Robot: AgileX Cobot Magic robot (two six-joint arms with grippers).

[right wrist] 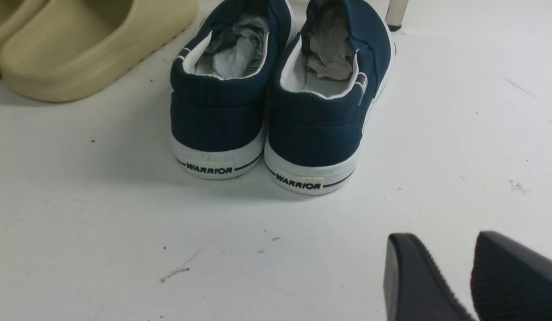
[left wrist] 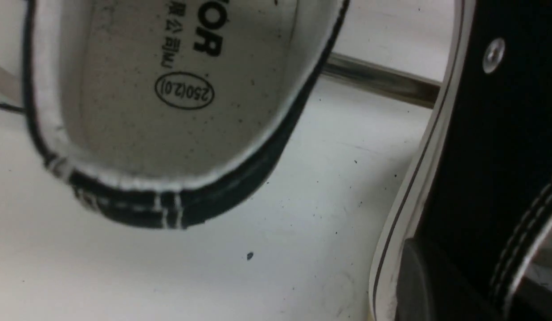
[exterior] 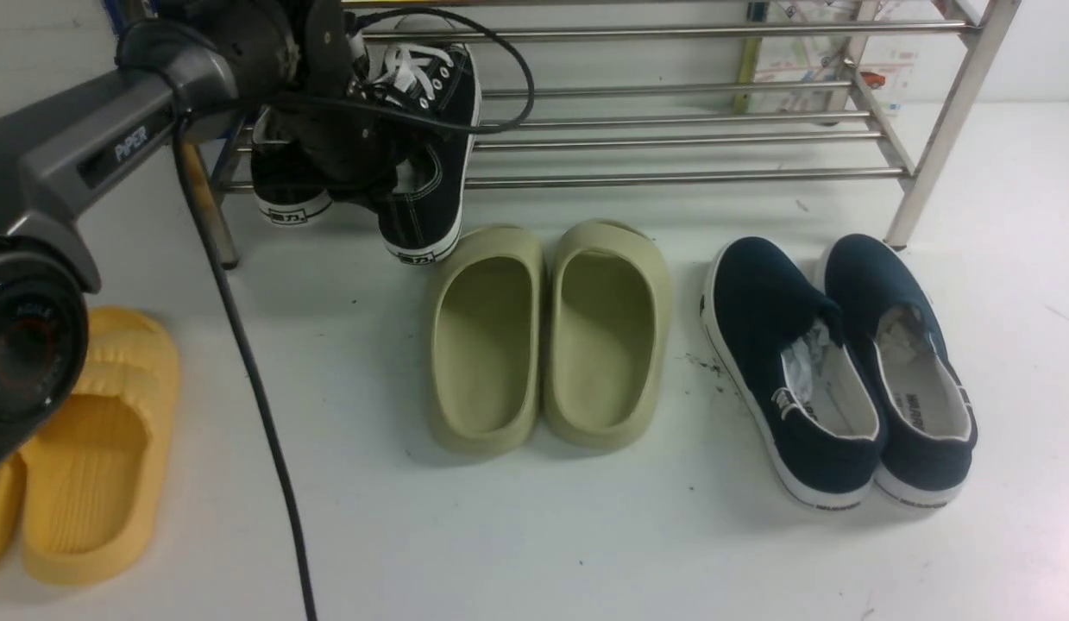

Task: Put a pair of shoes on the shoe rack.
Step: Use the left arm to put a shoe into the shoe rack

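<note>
The steel shoe rack (exterior: 672, 138) stands at the back. One black sneaker (exterior: 284, 185) lies at the left end of its lower tier, heel over the front bar. My left gripper (exterior: 383, 168) is shut on the side wall of the second black sneaker (exterior: 435, 164), which is steeply tilted, toe up over the bars and heel hanging in front of the rack. In the left wrist view a finger (left wrist: 416, 285) presses this sneaker's side (left wrist: 503, 133); the first sneaker's heel opening (left wrist: 169, 89) and a rack bar (left wrist: 378, 78) show beyond. My right gripper (right wrist: 445, 236) is open and empty above the white surface.
Olive foam slippers (exterior: 547, 336) lie in front of the rack's middle, navy slip-ons (exterior: 845, 371) to the right, yellow slippers (exterior: 77, 448) at the near left. A black cable (exterior: 241, 345) hangs from the left arm. The right wrist view shows the navy heels (right wrist: 276, 111) and a rack leg (right wrist: 396, 13).
</note>
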